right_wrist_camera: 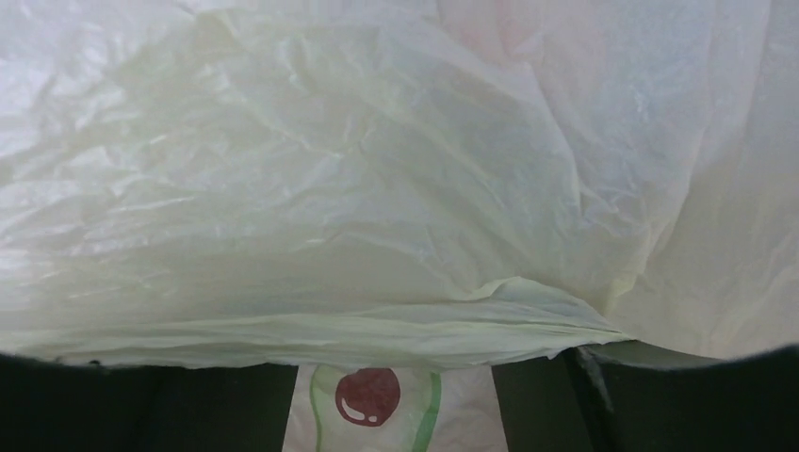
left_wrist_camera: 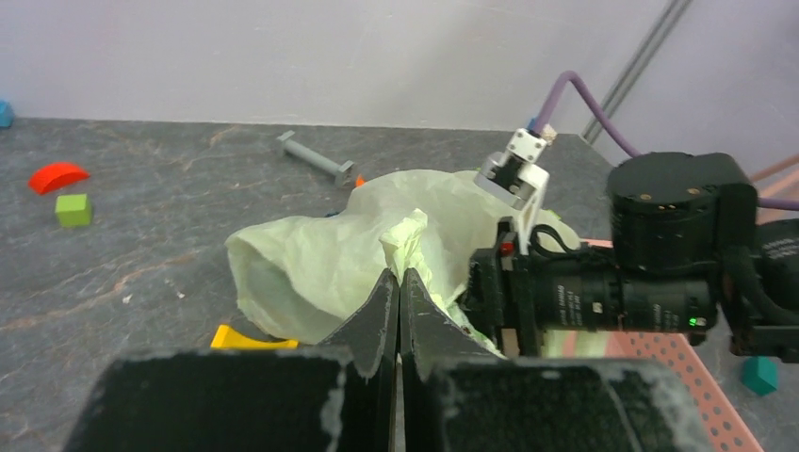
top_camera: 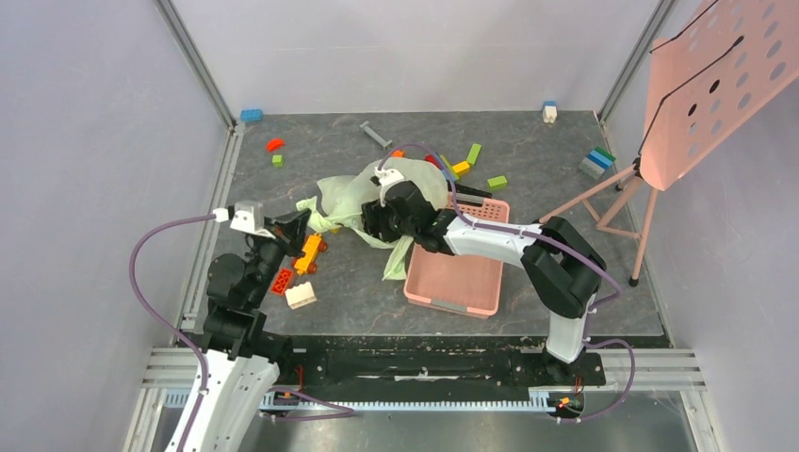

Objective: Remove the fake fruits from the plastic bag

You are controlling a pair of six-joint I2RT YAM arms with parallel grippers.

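The plastic bag (top_camera: 353, 200) lies crumpled on the table left of the pink basket (top_camera: 471, 282). My left gripper (top_camera: 301, 226) is shut on a bunched edge of the bag; in the left wrist view its jaws (left_wrist_camera: 399, 281) meet on a fold of the bag (left_wrist_camera: 320, 259). My right gripper (top_camera: 382, 221) is pushed into the bag from the right. In the right wrist view its fingers (right_wrist_camera: 141, 405) stand wide apart, with bag film (right_wrist_camera: 377, 188) filling the view. A red-and-green printed mark (right_wrist_camera: 369, 395) shows between them. The fake fruits are hidden.
Orange, red and white toy blocks (top_camera: 303, 268) lie by my left gripper. More blocks (top_camera: 466, 162), a red arc (top_camera: 274, 144) and a grey bolt (top_camera: 375, 135) lie behind the bag. A pink perforated stand (top_camera: 716, 85) with legs (top_camera: 612, 202) is at the right.
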